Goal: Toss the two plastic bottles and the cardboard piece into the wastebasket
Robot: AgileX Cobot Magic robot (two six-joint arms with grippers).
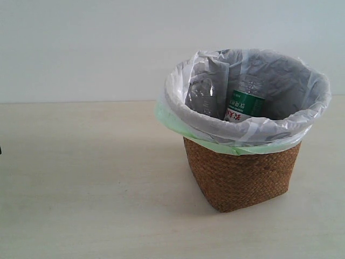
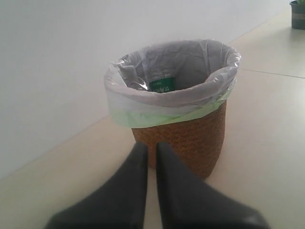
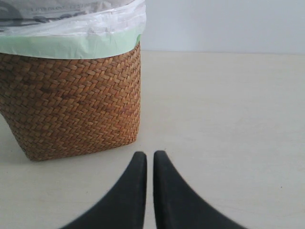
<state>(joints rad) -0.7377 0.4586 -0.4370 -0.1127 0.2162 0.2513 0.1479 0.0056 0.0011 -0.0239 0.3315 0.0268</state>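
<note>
The brown wicker wastebasket [image 1: 240,175] stands right of centre, its white and pale green bag folded over the rim. Inside it, the bottle with the green-and-white label [image 1: 243,106] leans upright, and a second clear bottle [image 1: 202,94] lies against the liner beside it; its cap and label are hidden. The cardboard piece is out of view. In the left wrist view the wastebasket [image 2: 190,138] sits just beyond my left gripper [image 2: 151,145], which is shut and empty. My right gripper [image 3: 149,155] is shut and empty too, low over the table beside the wastebasket [image 3: 71,105]. Neither gripper shows in the exterior view.
The pale table [image 1: 81,189] stretches to the left and front of the basket. A plain wall stands behind it. A dark round object [image 2: 298,13] sits far off on the floor in the left wrist view.
</note>
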